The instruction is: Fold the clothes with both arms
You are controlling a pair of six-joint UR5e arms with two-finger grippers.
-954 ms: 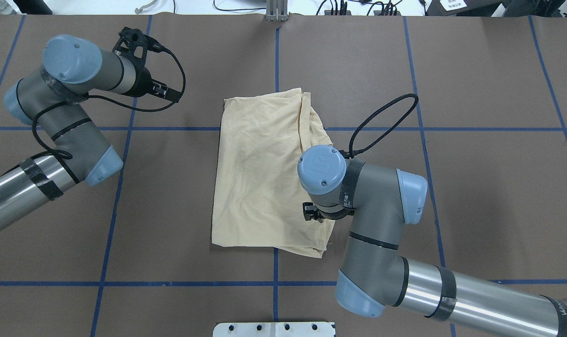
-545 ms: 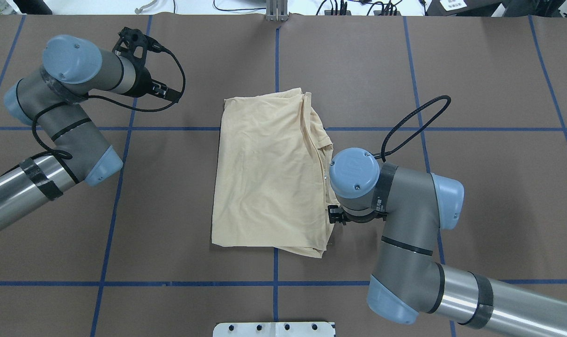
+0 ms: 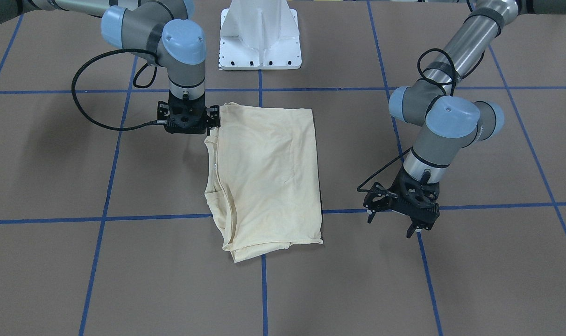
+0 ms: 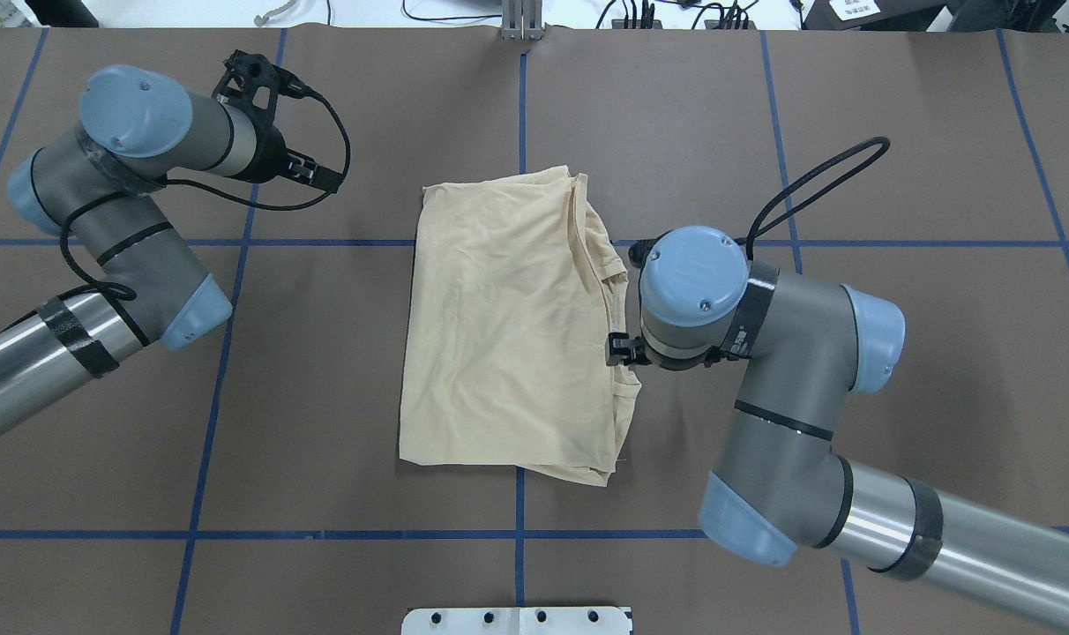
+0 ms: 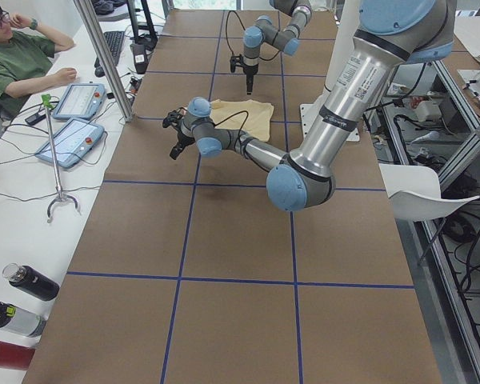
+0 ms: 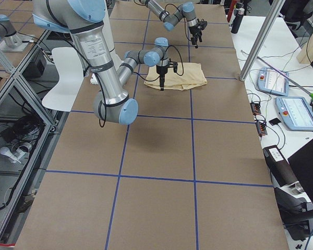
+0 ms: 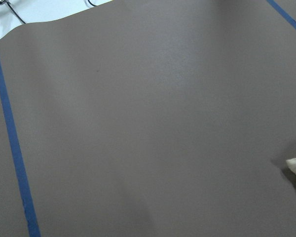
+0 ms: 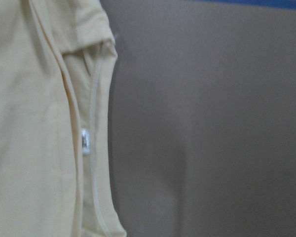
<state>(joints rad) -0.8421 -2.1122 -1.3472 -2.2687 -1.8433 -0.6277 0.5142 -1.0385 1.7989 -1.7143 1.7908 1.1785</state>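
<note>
My left pincer (image 4: 316,173) hangs tilted over bare brown table (image 4: 323,397), out on my left and towards the far side, well apart from the shirt. Its jaws are wide apart. Its camera sees table, two blue tape lines, a white surface with cables beyond and one pale corner of cloth at the edge.

The shirt (image 4: 508,335) lies in the middle of the table, folded into a tall cream-yellow rectangle across the tape lines. Its neckline (image 8: 94,148), with the small white label (image 8: 85,142), runs along the edge on my right.

My right pincer (image 3: 187,120) points straight down just at that edge, near its middle. The jaws are wide open and are not holding the cloth.
</note>
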